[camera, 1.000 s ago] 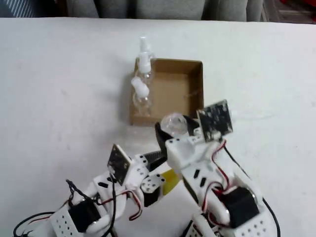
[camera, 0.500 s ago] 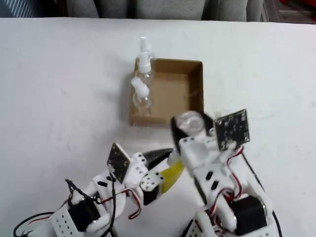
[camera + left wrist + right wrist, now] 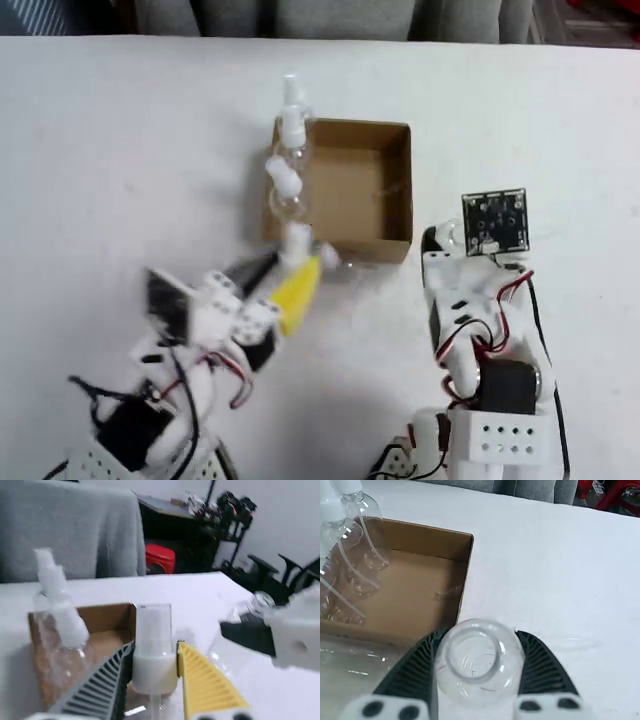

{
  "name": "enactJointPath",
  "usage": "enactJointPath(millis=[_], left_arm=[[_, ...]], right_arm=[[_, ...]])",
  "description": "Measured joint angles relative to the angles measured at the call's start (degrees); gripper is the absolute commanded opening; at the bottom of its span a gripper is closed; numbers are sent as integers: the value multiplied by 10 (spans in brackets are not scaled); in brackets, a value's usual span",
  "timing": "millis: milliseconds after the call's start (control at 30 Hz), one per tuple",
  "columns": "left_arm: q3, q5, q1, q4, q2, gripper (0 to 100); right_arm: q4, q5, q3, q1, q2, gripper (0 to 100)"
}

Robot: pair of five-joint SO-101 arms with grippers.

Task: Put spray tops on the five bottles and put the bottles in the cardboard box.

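Left pincer [image 3: 155, 652] was clenched on a spray top [image 3: 152, 630]. Its grey and yellow fingers pressed the white collar from either side, and the top stood upright with its thin tube hanging below. In the high view this pincer [image 3: 298, 260] and the top [image 3: 297, 240] sat just outside the box [image 3: 408, 185], at its near wall toward the corner on the left arm's side. Whether they touched the cardboard could not be told.

Right pincer [image 3: 479, 635] was grasping a clear bottle [image 3: 472, 660], round and seen end-on from the wrist, with the black fingers hugging both flanks. In the high view that pincer [image 3: 450, 240] held the bottle [image 3: 445, 236] just beside the box's near corner on the right arm's side, outside the wall.

One capped bottle [image 3: 292, 140] stood inside the box at its far corner on the left arm's side. A second capped bottle [image 3: 285, 195] stood just in front of it along the same wall. The box lay on a white table [image 3: 120, 150].
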Motion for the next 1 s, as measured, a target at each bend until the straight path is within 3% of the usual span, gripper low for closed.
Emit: enactJointPath(millis=[133, 267, 433, 600, 833, 1000], left_arm=[[-63, 1, -64, -22, 54, 21], [-179, 4, -108, -24, 201, 21], [-344, 7, -115, -24, 393, 21], [-472, 38, -111, -29, 466, 21], [-501, 50, -76, -128, 483, 21], [-458, 52, -70, -198, 483, 21]], right_arm=[[38, 6, 0, -32, 3, 17], [61, 7, 0, -79, 4, 17], [84, 7, 0, -117, 4, 17], [87, 7, 28, -124, 4, 17], [87, 23, 57, -127, -3, 17], [87, 52, 92, -173, -56, 17]])
